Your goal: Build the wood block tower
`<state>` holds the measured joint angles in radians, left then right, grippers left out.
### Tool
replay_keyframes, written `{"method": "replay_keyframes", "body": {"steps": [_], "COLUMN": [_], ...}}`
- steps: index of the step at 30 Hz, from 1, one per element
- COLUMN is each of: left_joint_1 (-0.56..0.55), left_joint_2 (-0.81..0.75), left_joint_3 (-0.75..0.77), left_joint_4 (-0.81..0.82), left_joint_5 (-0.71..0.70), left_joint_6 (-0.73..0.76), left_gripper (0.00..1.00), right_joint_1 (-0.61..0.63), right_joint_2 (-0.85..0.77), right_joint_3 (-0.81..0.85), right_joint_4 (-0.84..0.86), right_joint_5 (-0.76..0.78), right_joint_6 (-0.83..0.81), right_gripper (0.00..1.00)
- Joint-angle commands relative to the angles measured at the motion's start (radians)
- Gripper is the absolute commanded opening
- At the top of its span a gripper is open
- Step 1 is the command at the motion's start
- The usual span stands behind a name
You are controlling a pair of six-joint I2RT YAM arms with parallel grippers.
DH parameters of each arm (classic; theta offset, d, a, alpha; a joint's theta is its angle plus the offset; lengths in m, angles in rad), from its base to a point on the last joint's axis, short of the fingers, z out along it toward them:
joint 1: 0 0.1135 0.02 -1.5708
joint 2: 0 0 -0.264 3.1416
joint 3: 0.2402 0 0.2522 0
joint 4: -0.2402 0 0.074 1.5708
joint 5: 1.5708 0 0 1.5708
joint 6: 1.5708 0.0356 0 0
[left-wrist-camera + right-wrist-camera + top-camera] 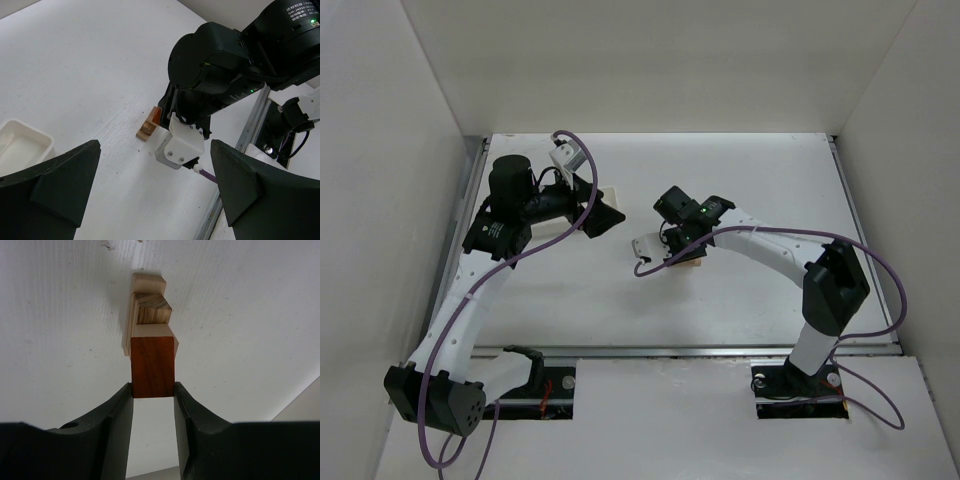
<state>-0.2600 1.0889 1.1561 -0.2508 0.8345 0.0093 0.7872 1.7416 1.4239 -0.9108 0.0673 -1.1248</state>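
A: We're logging the left gripper hanging wide open, empty, well apart from the tan blocks.
B: The right gripper is pinching the orange-red wedge right at those blocks, stacked on the table.
A: We're judging it the capping step: seating the wedge squarely, then easing the jaws apart.

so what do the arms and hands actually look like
The left arm and right arm have white links, black joint housings and a purple cable looped along each. The left hand and right hand each have two broad black fingers. A green light glows on the right wrist.
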Motion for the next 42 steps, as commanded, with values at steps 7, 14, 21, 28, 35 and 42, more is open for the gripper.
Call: {"method": "replay_keyframes", "body": {"steps": [7, 14, 21, 28, 35, 42], "left_joint_1": [0.004, 0.004, 0.004, 0.004, 0.004, 0.004], "left_joint_2": [-0.037, -0.037, -0.037, -0.037, -0.037, -0.037], "left_joint_3": [0.002, 0.002, 0.002, 0.011, 0.011, 0.011], "left_joint_4": [0.047, 0.047, 0.047, 0.047, 0.047, 0.047], "left_joint_5": [0.026, 0.026, 0.035, 0.035, 0.035, 0.035], "left_joint_6": [-0.003, -0.003, -0.003, -0.003, -0.003, -0.003], "left_gripper": [0.91, 0.91, 0.91, 0.91, 0.91, 0.91], "right_joint_1": [0.009, 0.009, 0.009, 0.009, 0.009, 0.009], "right_joint_2": [-0.025, -0.025, -0.016, 0.004, 0.004, 0.024], "right_joint_3": [0.058, 0.058, 0.058, 0.058, 0.058, 0.058], "right_joint_4": [-0.011, -0.011, -0.011, -0.002, -0.002, 0.007], "right_joint_5": [-0.001, -0.001, -0.001, -0.001, -0.001, -0.001], "right_joint_6": [0.010, 0.010, 0.010, 0.010, 0.010, 0.010], "right_gripper": [0.00, 0.00, 0.00, 0.00, 0.00, 0.00]}}
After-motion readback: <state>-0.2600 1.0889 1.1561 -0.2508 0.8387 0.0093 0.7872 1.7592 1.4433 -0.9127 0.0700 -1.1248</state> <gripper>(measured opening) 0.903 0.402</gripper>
